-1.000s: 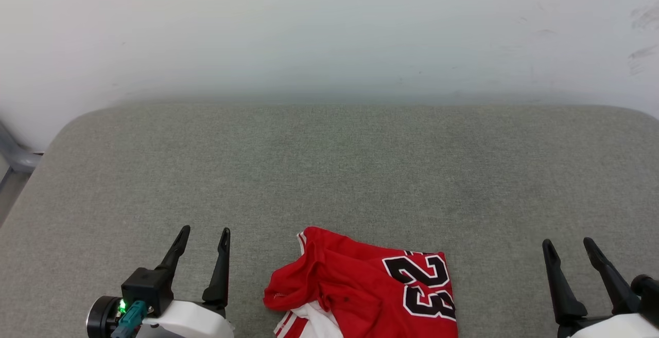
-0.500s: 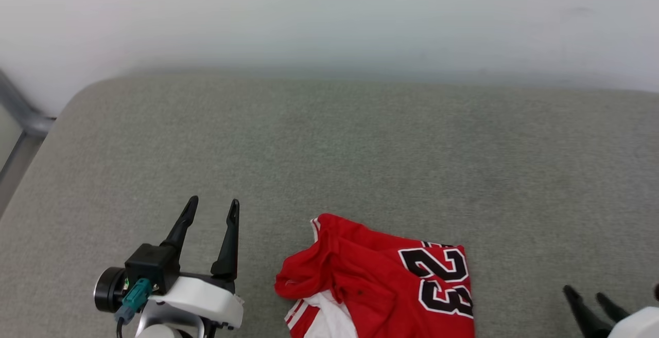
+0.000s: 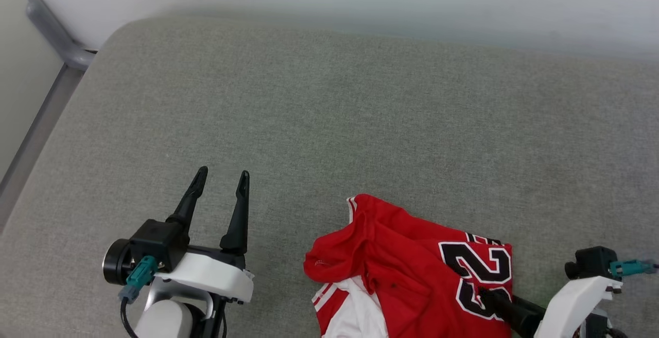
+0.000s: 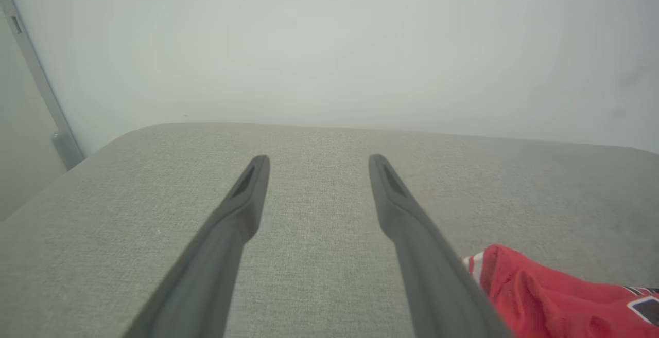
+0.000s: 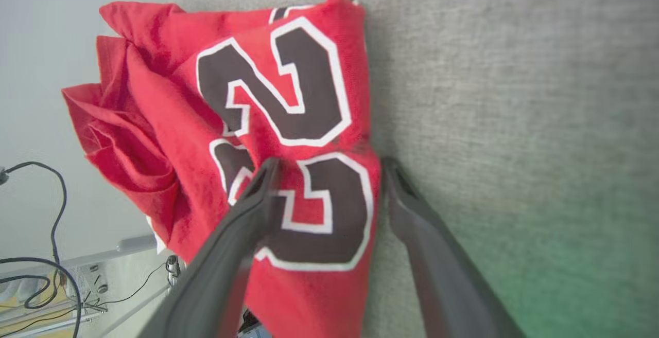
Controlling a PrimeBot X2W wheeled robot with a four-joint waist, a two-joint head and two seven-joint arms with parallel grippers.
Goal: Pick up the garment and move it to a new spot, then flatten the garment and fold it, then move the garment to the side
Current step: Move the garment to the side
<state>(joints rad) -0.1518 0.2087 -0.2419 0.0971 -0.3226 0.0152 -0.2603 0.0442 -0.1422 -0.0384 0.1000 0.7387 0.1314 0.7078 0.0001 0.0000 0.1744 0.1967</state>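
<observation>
In the head view, the red jersey T-shirt (image 3: 412, 266) is seen crumpled at the near edge of the grey upholstered surface (image 3: 329, 122), with its black "23" turned upward. The left gripper (image 3: 222, 176) is held apart from it on the left, with its fingers spread wide and nothing grasped. The right gripper (image 3: 486, 294) is set at the shirt's right edge, by the numerals, but its spread is hard to judge from here.

In the left wrist view, the left gripper (image 4: 318, 159) is shown parted above bare grey fabric. A red fold of the shirt (image 4: 540, 297) is glimpsed beside the right-hand finger.

In the right wrist view, the right gripper (image 5: 329, 163) is shown fully spread and straddling the shirt's edge (image 5: 288, 96). One finger is placed over the "3" and the other over grey fabric just beside the hem. Nothing is clamped, and contact with the cloth cannot be told. Cables (image 5: 31, 266) are seen beyond the surface.
</observation>
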